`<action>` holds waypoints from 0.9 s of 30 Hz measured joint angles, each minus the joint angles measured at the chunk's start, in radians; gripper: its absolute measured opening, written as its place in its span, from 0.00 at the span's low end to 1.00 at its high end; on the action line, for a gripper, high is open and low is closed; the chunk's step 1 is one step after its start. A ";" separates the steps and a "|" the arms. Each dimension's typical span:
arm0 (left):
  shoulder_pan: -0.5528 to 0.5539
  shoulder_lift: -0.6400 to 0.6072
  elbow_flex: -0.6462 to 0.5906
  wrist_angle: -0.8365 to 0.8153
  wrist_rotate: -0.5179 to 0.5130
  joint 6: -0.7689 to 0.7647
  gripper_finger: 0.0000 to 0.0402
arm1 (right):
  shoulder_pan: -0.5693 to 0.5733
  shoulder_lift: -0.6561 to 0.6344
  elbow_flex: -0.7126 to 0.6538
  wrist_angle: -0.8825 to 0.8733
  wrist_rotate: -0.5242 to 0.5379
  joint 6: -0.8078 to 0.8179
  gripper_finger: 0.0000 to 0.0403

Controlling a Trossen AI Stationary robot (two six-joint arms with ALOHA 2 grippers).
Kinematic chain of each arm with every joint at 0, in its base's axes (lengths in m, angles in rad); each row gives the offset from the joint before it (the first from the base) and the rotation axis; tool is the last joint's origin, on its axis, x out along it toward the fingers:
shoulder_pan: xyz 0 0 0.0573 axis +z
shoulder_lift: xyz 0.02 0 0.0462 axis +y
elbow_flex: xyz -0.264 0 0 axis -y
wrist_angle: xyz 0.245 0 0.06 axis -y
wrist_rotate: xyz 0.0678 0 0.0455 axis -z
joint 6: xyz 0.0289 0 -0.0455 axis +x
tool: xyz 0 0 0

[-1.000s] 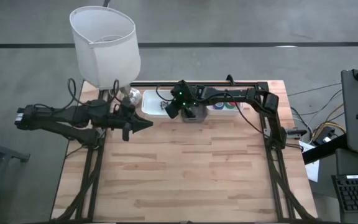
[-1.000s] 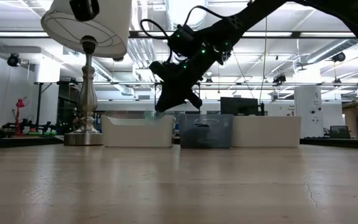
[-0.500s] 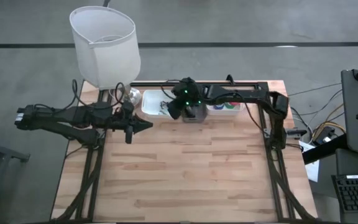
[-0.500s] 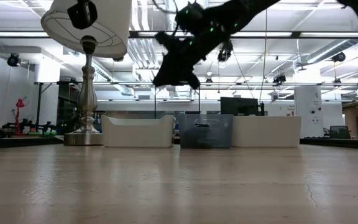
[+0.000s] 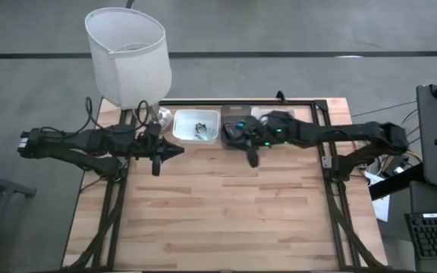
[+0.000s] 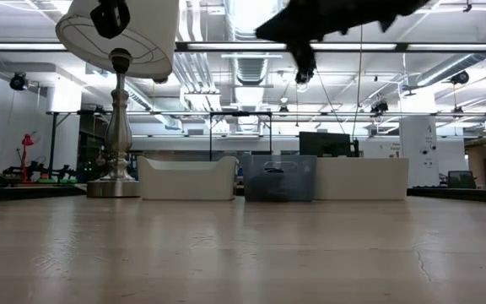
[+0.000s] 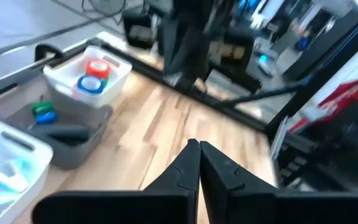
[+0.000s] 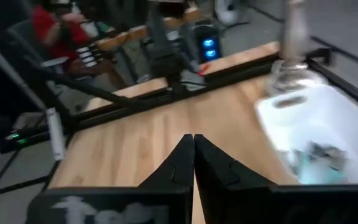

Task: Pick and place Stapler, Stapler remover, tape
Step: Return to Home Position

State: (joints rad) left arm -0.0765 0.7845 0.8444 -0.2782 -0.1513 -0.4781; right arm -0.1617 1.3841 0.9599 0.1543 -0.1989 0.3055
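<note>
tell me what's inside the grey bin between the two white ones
The grey bin holds green and blue stapler removers and the black stapler beside them. From above, the right arm covers part of it.

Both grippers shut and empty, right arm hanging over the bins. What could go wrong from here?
1. The right gripper and the left gripper hang near each other with a gap between; a wide swing by either might make them meet.
2. The right arm crosses above the grey bin; the low view shows it well clear, but a dip could clip a rim.
3. The lamp stands close beside the left arm; a knock could tip it.
</note>
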 joint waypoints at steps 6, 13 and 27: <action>-0.004 0.006 -0.050 0.063 -0.135 0.198 0.06 | 0.015 -0.181 -0.162 -0.104 0.102 0.095 0.02; -0.005 -0.046 -0.256 0.373 -0.039 0.289 0.06 | 0.056 -0.361 -0.417 0.082 0.108 0.083 0.02; -0.005 -0.334 -0.539 0.438 -0.071 0.310 0.06 | 0.101 -0.753 -0.734 0.210 0.040 0.031 0.02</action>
State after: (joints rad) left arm -0.0814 0.4510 0.3056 0.1602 -0.2222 -0.1685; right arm -0.0605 0.6313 0.2259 0.3641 -0.1585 0.3365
